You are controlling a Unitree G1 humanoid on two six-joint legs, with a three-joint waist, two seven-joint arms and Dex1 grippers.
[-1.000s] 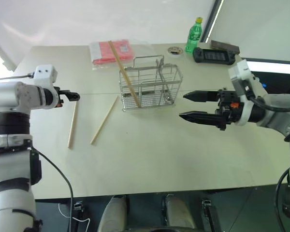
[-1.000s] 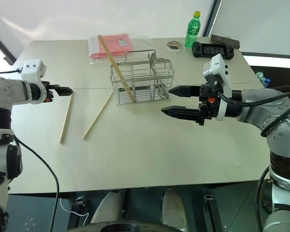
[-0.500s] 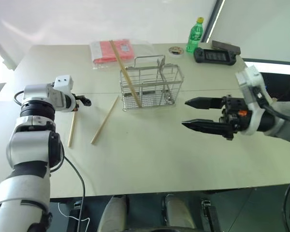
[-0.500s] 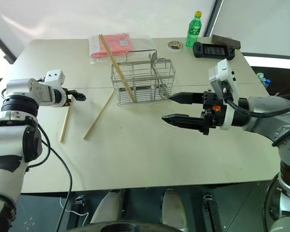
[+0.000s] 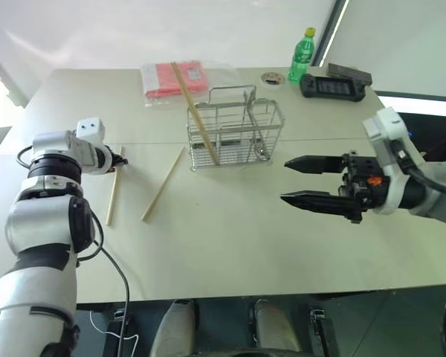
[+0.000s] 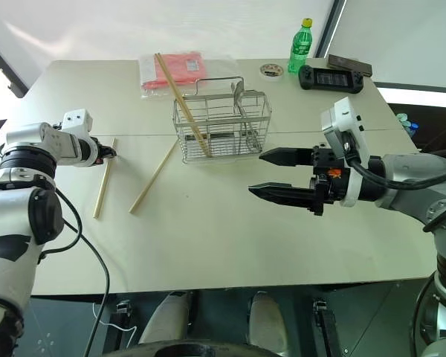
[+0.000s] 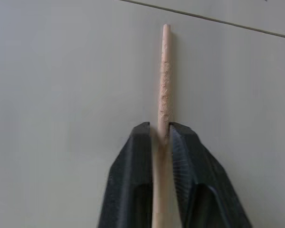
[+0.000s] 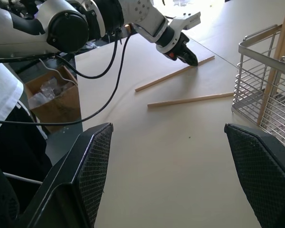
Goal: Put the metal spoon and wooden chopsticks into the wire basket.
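Table scene, head and wrist views. The left gripper [image 7: 162, 135] is down at the table, its two black fingers [image 7: 133, 161] now clamped on the far end of one of the wooden chopsticks [image 5: 113, 195], which lies flat on the table [image 5: 230, 245]. A second ago this gripper hovered open above the same stick's end; since then the arm has come lower and the jaws have closed, the stick pinched between them with its tip protruding past the fingertips.

A second chopstick [image 5: 162, 184] lies diagonally on the table just beside the first, between it and the wire basket [image 5: 234, 137]; it is unchanged from the earlier frames. A third chopstick [image 5: 194, 114] stands tilted inside the left compartment of the basket, its upper end leaning back over the flat red packet [image 5: 180, 79].

The metal spoon [image 5: 257, 141] stands in the basket's right-hand compartment, bowl at the bottom, as before.

The right gripper [image 5: 303, 181] hangs over the table on the right of the basket, pointing toward the robot's left, jaws wide apart and holding nothing. Compared with a second ago it has drawn slightly back from the basket.

At the far edge stand a green bottle [image 5: 301, 54] and a black handheld device [image 5: 332, 86].
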